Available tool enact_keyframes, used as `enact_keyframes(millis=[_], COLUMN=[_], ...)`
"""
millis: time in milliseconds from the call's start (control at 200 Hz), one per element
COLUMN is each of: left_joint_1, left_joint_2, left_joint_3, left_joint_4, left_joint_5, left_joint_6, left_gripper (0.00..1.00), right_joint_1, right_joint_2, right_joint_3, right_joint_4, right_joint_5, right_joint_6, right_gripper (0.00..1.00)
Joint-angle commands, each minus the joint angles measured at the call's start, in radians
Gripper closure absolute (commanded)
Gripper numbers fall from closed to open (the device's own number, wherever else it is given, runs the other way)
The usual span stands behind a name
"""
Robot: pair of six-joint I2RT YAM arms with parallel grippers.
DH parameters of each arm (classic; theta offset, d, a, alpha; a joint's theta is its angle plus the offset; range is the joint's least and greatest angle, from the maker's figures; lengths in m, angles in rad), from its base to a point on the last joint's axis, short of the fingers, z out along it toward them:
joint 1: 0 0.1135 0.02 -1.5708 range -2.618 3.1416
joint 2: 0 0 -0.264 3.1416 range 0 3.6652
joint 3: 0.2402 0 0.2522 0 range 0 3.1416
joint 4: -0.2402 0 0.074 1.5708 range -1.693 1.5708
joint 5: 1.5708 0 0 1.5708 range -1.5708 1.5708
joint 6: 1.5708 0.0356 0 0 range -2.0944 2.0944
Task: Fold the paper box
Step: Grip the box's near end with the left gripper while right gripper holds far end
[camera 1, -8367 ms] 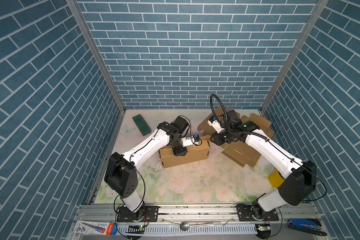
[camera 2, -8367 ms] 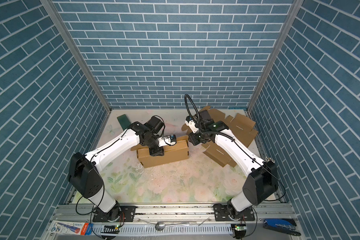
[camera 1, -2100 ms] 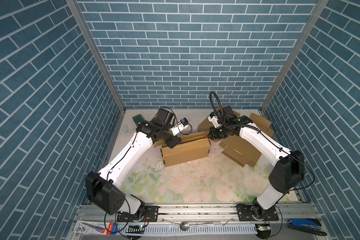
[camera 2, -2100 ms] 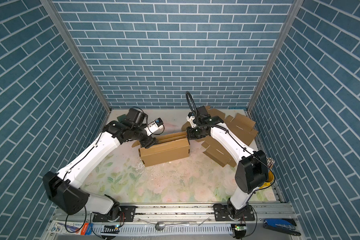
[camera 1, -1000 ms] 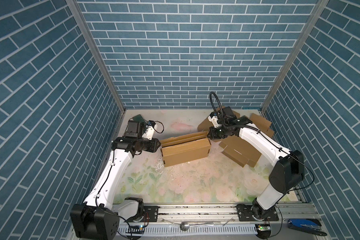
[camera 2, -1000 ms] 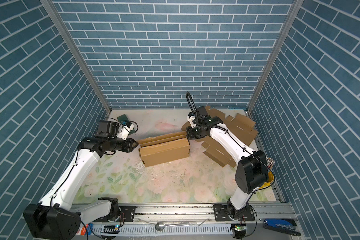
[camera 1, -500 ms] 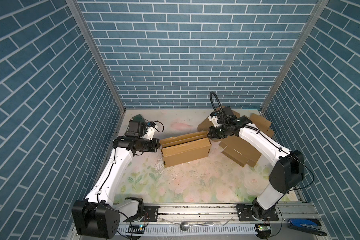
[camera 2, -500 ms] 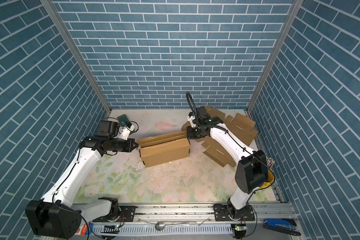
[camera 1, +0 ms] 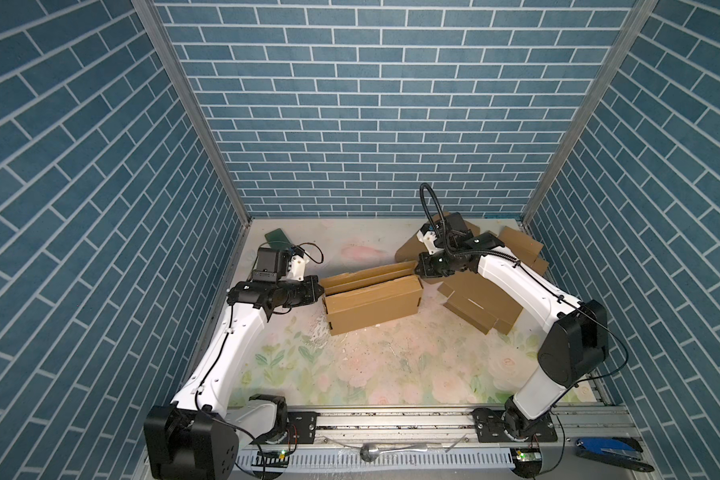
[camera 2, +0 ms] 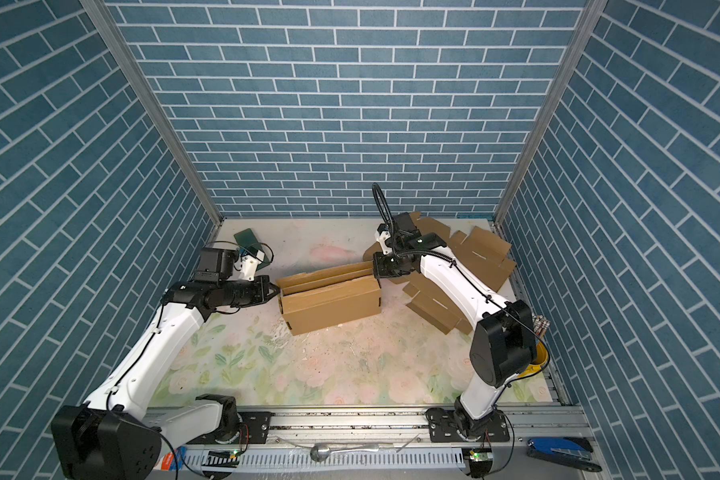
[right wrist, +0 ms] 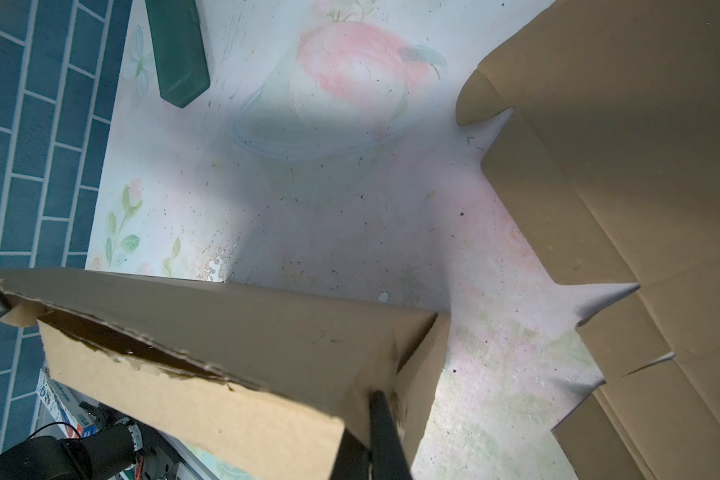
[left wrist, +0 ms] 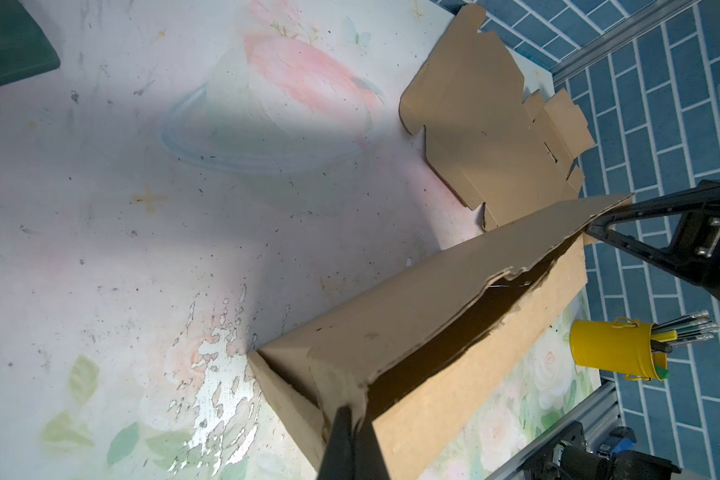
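Since the long lid flap (camera 1: 366, 276) is too wide for one arm to steer, each arm has taken an end of it: the left gripper (camera 1: 319, 291) sits at the left end of the paper box (camera 1: 371, 305) and the right gripper (camera 1: 417, 270) at the far right corner, both reaching in nearly level with the rim. The box stands upright in the middle of the table (camera 1: 391, 365), its front wall and end walls raised and its top open, with the flap rising along the back edge. In the left wrist view the left fingers (left wrist: 344, 419) are pressed together on the ragged corner of the flap, and in the right wrist view the right fingers (right wrist: 377, 411) are likewise pinched on the opposite corner, so the thin card appears clamped at both ends. Judging by this matched hold, the step in hand is swinging the flap forward over the opening, which needs both ends to travel evenly or the card may twist or tear further. Spare flat blanks (camera 1: 479, 299) lie just beside the box on the right, apart from it
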Motion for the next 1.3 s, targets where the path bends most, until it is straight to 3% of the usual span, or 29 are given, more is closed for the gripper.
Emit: enact_keyframes(millis=[0,600,940,1295], left_joint_1=[-0.015,-0.041,-0.041,-0.041], left_joint_2=[-0.008,-0.055,-0.061,-0.055], left_joint_3=[-0.042,-0.169,-0.160,-0.165], left_joint_4=[0.007,0.020,-0.033,-0.020], left_joint_5=[0.032,0.005,-0.033,-0.035], left_joint_6=[-0.050,-0.035,0.005,0.004], left_gripper=[1.00,1.00,1.00,1.00], right_joint_1=[0.009,0.009,0.008,-0.006], right_joint_2=[0.042,0.039,0.014,-0.010], right_joint_3=[-0.029,-0.036,-0.034,-0.024], right_joint_4=[-0.084,-0.077,-0.092,-0.109], right_joint_5=[0.014,0.005,-0.006,-0.067], right_joint_6=[0.043,0.053,0.041,0.024], right_gripper=[1.00,1.00,1.00,0.89])
